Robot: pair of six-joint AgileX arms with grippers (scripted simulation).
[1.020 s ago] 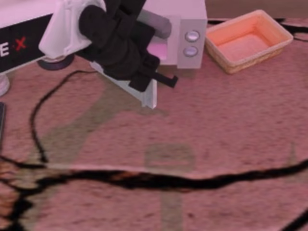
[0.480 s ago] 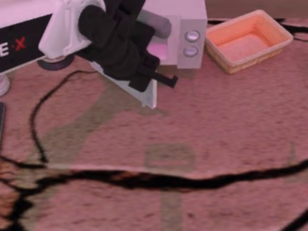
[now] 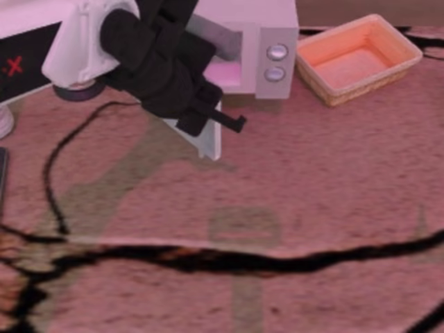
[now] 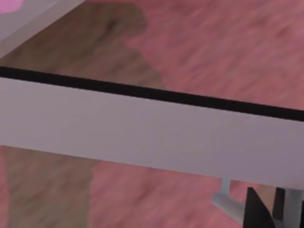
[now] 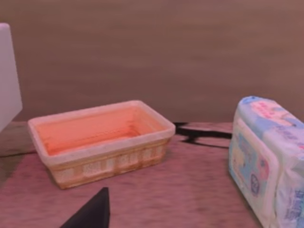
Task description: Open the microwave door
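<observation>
Top view has the left gripper (image 3: pixel 225 121) at the flat white microwave door (image 3: pixel 208 142), swung out from the boxy microwave (image 3: pixel 274 35), can't tell its fingers' state.

White microwave (image 3: pixel 267 28) with silver knobs, orange-tan basket (image 3: pixel 357 57), pink-brown table (image 3: pixel 333 180) veined black.

Pink-brown table (image 3: pixel 333 180) — microwave (image 3: pixel 267 41), wicker basket (image 3: pixel 357 59), wipes pack (image 5: pixel 270 156)
</observation>
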